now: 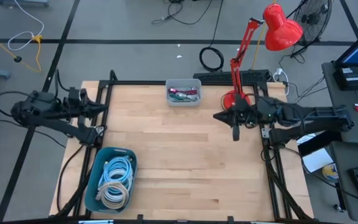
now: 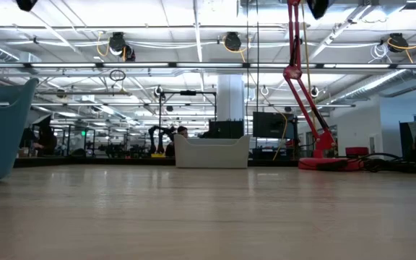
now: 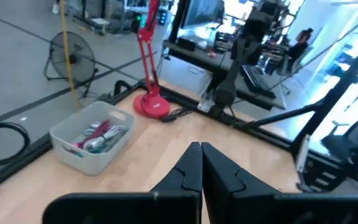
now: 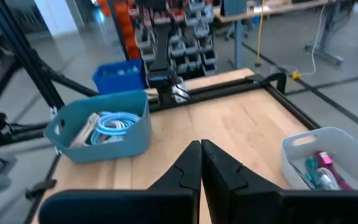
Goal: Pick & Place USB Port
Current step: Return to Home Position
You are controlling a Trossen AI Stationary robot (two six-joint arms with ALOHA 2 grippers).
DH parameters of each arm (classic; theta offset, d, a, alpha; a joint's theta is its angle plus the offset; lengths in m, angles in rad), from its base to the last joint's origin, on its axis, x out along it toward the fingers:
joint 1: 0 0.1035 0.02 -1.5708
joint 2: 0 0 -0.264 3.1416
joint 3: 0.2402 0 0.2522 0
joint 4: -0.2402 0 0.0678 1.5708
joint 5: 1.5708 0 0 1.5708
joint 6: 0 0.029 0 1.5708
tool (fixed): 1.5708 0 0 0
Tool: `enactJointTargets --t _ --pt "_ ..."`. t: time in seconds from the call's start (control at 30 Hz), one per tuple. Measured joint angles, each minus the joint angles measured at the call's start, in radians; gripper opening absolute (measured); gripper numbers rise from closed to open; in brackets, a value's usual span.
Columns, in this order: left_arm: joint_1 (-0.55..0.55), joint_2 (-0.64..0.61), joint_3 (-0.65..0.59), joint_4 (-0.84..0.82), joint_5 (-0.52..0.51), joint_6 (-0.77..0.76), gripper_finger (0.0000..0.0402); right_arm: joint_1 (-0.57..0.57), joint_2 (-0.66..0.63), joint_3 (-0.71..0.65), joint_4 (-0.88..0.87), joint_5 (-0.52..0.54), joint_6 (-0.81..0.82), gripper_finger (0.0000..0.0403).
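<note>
Cables [image 1: 117, 179] lie binned, so nothing waits — the right tool [image 4: 201, 149], clenched empty, hangs nearer the gray bin [image 1: 183, 102], the left tool [image 3: 201, 152], likewise clenched, nearer the blue bin [image 1: 92, 182].

The room is bright and evenly lit from overhead. In the low view the white ceiling [image 2: 157, 14] glows yet keeps its own detail, and the pale wooden counter [image 1: 185, 162] carries a soft sheen from it. Shadows are weak and short: a faint smudge under the right arm [image 1: 291, 115] and another hugging the blue bin [image 1: 95, 186]. In the left wrist view the far background flares white, leaving the left hand [image 3: 201, 152] a dark silhouette.
</note>
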Motion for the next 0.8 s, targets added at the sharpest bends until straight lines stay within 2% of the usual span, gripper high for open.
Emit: enactJointTargets --t 0.13,0.37,0.6,0.8 --pt "0.0 -0.05 -0.065 -0.002 0.052 -0.001 0.0 0.02 -0.118 -0.203 0.174 0.0 0.005 0.0" --pt "0.0 -0.142 -0.181 -0.003 0.056 -0.051 0.0 0.05 -0.295 -0.474 0.407 0.0 0.005 0.0" --pt "0.0 -0.274 -0.275 -0.003 0.057 -0.12 0.0 0.064 -0.411 -0.613 0.427 0.002 0.005 0.0" --pt "0.0 -0.345 -0.298 -0.003 0.041 -0.143 0.0 0.064 -0.497 -0.695 0.427 0.002 0.031 0.0"
